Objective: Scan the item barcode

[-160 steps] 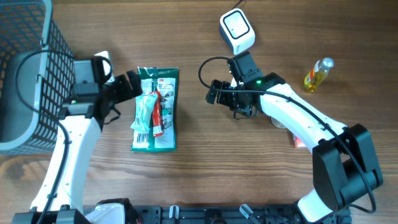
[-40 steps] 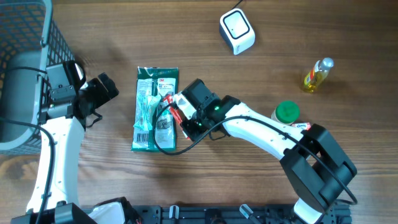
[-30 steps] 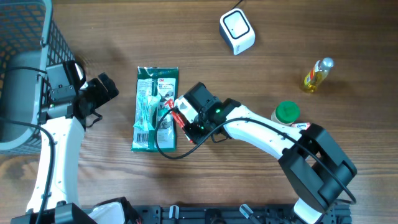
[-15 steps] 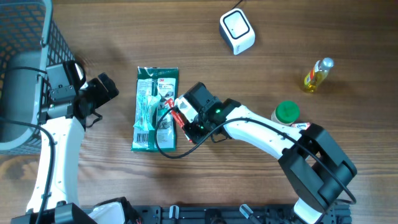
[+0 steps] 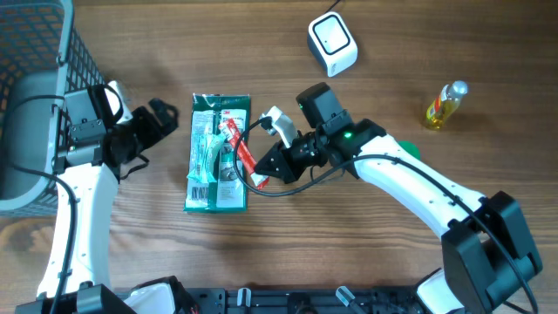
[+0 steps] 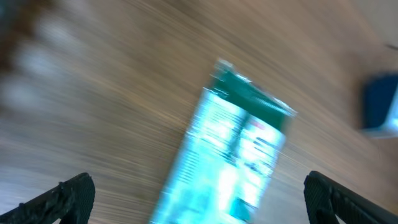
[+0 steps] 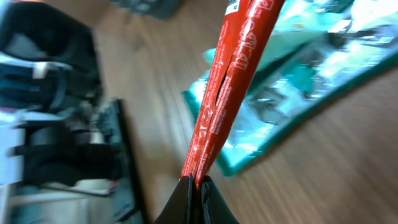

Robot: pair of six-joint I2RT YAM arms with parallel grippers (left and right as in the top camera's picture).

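the right gripper (image 7: 196, 186) pinches the red tube (image 7: 231, 87) over the right edge of the green package (image 5: 209, 179); the left gripper (image 5: 164, 116) stands wide and empty, left of it.

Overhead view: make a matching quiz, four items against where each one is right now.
Items:
1. white scanner
2. yellow bottle
3. red tube
4. green packet

Places:
A. pinched in the shut right claw
B. lying flat, left of centre in the picture
C. far right, apart from the rest
D. top edge, near the middle

Pairs: 1-D, 2-C, 3-A, 4-B
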